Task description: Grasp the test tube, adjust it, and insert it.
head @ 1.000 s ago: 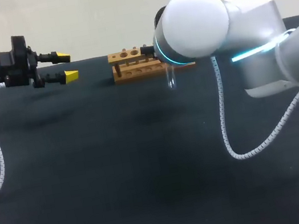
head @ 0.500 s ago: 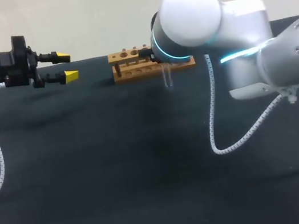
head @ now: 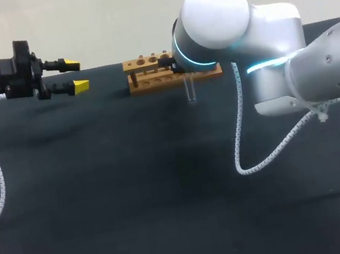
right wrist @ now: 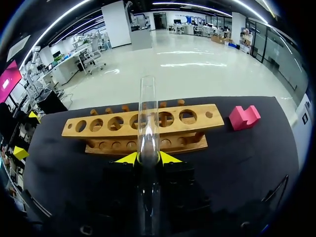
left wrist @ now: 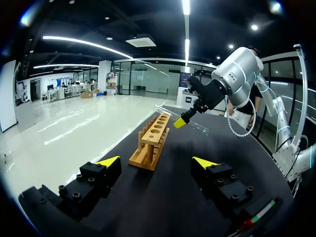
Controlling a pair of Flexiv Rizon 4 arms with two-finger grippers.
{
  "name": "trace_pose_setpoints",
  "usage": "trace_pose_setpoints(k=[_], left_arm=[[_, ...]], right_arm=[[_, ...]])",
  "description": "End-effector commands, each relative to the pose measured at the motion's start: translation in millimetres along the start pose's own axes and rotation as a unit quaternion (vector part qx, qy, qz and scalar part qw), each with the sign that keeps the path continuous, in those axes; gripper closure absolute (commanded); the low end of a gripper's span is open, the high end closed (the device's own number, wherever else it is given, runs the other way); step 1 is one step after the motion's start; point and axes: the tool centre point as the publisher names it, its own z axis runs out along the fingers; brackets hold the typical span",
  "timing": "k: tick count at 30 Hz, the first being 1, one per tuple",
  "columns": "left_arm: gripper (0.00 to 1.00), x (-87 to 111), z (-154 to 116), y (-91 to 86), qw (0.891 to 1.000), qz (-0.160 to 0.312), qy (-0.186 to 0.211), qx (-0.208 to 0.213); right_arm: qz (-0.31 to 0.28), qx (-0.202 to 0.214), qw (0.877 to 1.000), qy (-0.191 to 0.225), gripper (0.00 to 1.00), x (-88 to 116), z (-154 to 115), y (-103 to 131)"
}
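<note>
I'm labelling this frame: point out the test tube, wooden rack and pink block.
test tube (right wrist: 148, 113): right wrist view, glass wall midway.
wooden rack (right wrist: 200, 124): right wrist view, top board.
pink block (right wrist: 243, 117): right wrist view, front face.

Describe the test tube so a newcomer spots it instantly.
On the black table, look at the wooden rack near the far edge. Just in front of it, the right gripper is shut on the test tube: the only clear glass thing there, unlike the brown rack and pink block.
</note>
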Motion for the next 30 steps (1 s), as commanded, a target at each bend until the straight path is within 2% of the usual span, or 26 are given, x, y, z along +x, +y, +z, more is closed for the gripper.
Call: trace_pose_setpoints(k=[1,17,30], left_arm=[[0.00,1.1,-0.3,-0.4,1.000,0.002,-0.002,-0.001],[0.00,1.1,-0.3,-0.4,1.000,0.002,-0.002,-0.001],[0.00,1.1,-0.3,-0.4,1.000,0.002,-0.002,-0.001]], right_arm=[[0.000,-0.001,1.000,0.003,1.00,-2.4,7.2,-0.6],[0.003,-0.005,1.000,0.020,1.00,-0.1,14.4,-4.1],[0.006,-0.015,0.999,0.049,1.00,5.3,21.3,-9.8]])
